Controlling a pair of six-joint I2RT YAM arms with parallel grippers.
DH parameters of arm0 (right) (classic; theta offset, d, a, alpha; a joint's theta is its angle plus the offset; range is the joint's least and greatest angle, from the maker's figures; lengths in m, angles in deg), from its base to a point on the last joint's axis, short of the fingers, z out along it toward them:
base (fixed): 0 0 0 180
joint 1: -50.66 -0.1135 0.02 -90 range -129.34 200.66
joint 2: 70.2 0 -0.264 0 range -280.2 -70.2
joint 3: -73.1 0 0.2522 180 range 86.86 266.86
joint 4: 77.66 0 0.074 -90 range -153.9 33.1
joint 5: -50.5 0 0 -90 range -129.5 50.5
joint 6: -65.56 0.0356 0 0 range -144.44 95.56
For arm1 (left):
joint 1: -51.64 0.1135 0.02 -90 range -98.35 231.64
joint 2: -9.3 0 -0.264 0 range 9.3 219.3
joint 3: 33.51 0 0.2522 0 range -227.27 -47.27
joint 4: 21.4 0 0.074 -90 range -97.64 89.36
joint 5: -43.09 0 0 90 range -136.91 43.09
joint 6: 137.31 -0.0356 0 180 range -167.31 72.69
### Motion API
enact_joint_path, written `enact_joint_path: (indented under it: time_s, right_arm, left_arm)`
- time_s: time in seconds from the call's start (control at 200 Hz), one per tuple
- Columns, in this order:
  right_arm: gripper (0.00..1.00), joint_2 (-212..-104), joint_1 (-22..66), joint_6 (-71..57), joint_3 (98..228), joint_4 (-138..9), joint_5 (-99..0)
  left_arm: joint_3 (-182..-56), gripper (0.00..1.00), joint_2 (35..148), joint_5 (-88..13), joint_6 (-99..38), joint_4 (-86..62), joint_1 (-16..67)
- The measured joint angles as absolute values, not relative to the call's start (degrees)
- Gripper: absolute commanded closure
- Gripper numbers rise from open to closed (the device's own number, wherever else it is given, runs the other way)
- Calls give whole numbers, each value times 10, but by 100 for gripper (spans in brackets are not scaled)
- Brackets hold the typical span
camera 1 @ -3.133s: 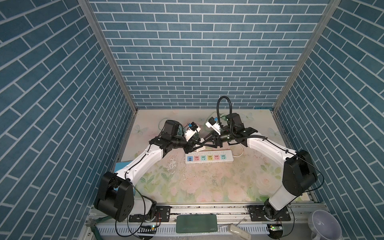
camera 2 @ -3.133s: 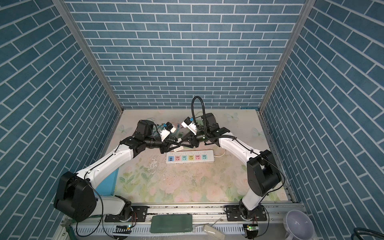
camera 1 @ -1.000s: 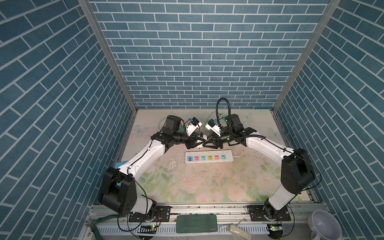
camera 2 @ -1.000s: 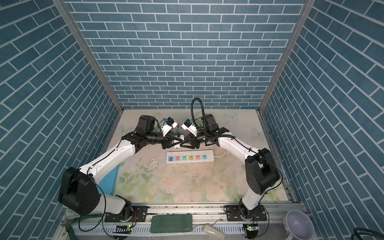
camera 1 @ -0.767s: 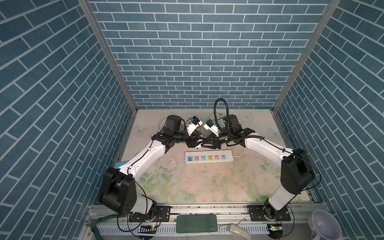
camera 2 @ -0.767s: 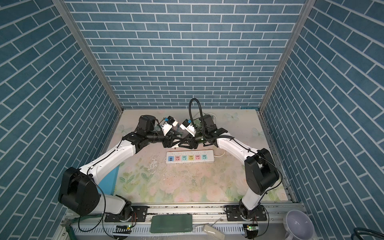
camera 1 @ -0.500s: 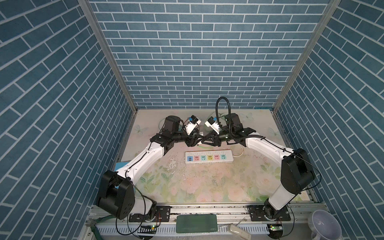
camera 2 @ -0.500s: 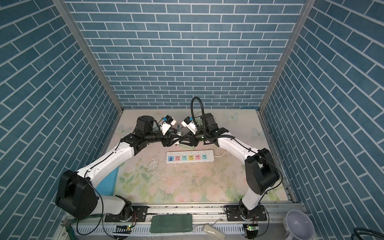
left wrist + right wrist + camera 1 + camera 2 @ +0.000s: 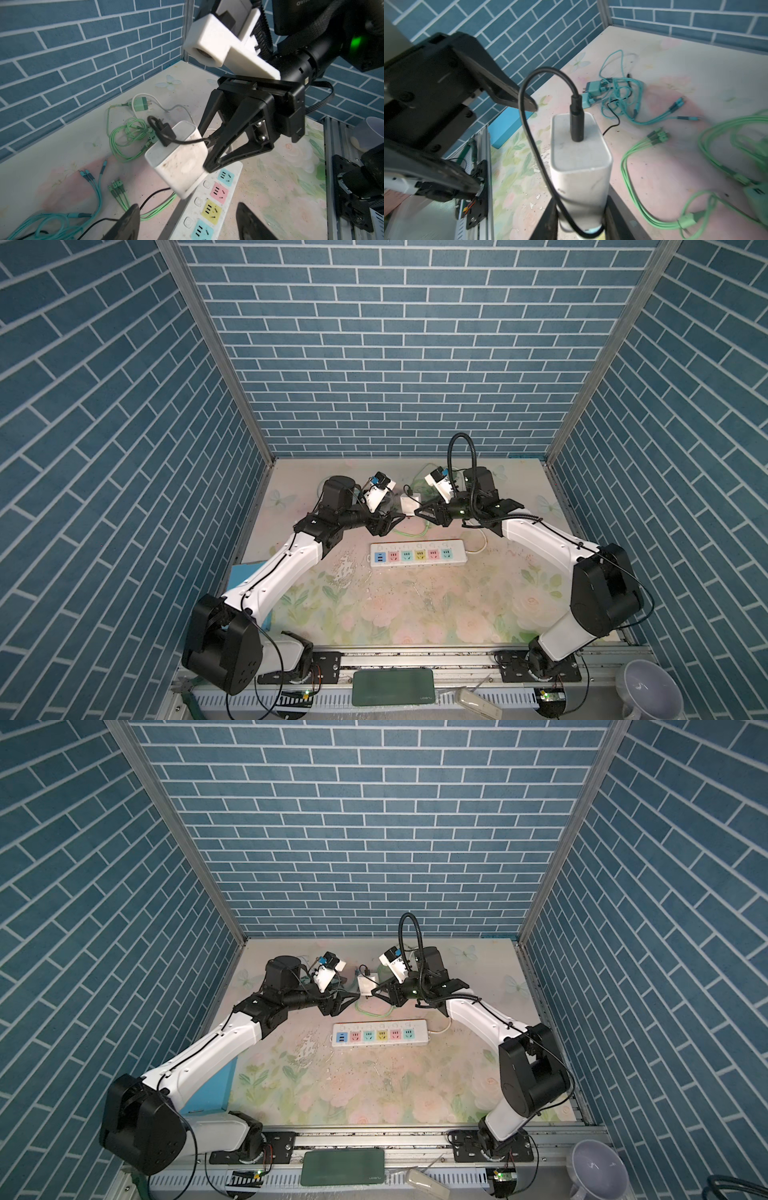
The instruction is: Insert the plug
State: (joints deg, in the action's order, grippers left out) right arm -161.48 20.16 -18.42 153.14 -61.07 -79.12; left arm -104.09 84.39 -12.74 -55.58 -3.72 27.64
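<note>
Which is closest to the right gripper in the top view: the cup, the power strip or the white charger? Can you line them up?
1. The white charger, held in the right gripper, toward the back.
2. The power strip, lying just in front of the gripper.
3. The cup, far off at the front right corner.

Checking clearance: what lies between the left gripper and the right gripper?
The white charger, clamped in the right gripper; the left gripper, open, is apart from it. Clearest in the left wrist view.
</note>
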Motion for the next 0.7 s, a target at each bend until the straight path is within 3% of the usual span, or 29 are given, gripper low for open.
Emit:
enact_joint_path:
  time_s: [0.315, 0.7]
  right_arm:
    - [85, -1562, 230, -182, 1478, -615, -674]
    - [85, -1515, 289, -182, 1448, -615, -610]
  left_arm:
    - [-1017, 24, 828, -163, -530, -46, 278]
    - [-1017, 24, 843, -191, -520, -46, 253]
